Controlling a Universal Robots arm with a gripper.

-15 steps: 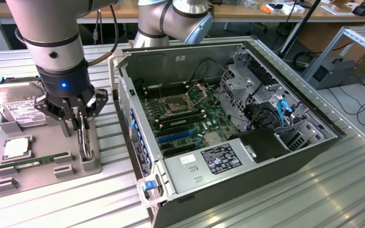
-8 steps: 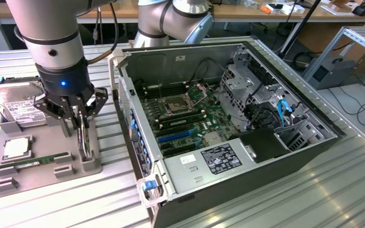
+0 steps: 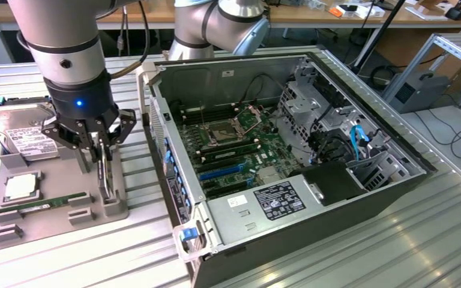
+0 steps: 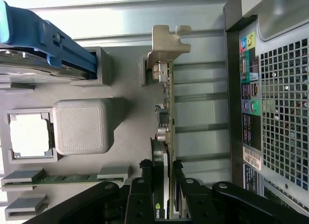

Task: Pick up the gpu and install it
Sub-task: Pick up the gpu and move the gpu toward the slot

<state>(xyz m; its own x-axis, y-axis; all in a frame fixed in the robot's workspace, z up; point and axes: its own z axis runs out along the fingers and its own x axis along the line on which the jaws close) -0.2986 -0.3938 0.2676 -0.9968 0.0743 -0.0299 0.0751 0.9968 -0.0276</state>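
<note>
We see bright, even overhead light that bleaches the ribbed counter (image 3: 78, 264) into white glare in the exterior view, leaves soft shadow inside the computer case (image 3: 206, 78), and in the wrist view throws faint shadows beside the gpu (image 4: 165, 120) while the black jaws read as dark silhouettes.

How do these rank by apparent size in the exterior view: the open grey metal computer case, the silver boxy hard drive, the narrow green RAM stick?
1. open grey metal computer case
2. silver boxy hard drive
3. narrow green RAM stick, clearly slimmer
</note>
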